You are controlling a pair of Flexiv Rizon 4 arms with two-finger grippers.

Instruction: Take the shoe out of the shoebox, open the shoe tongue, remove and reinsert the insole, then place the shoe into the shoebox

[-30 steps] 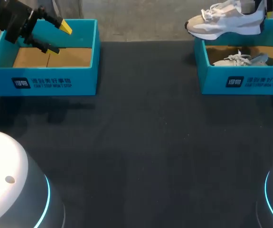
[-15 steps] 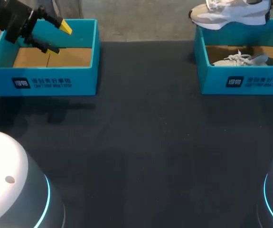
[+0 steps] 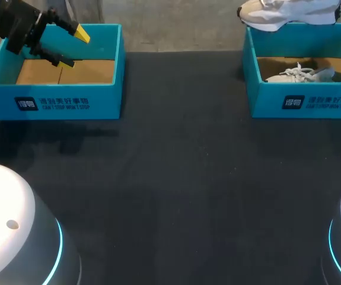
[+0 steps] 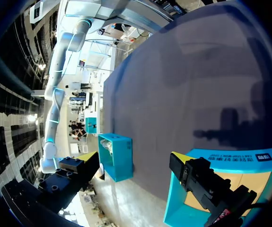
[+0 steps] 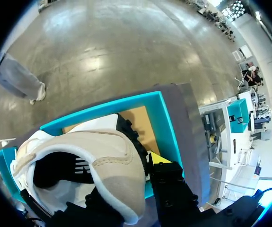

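Above its shoebox (image 3: 265,102) the shoe (image 3: 289,13) is hanging clamped in the right fingers (image 5: 166,177), left fingers (image 3: 82,34) apart, tongue and insole work still waiting.

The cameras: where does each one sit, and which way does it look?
Head view: above and behind the robot, looking down on the table; shows the left gripper over the left box.
Left wrist view: on the left wrist, looking across the table to the right box; shows its open gripper.
Right wrist view: on the right wrist, looking down; shows the right gripper holding the shoe.
Shared: head and right wrist views see the shoe.
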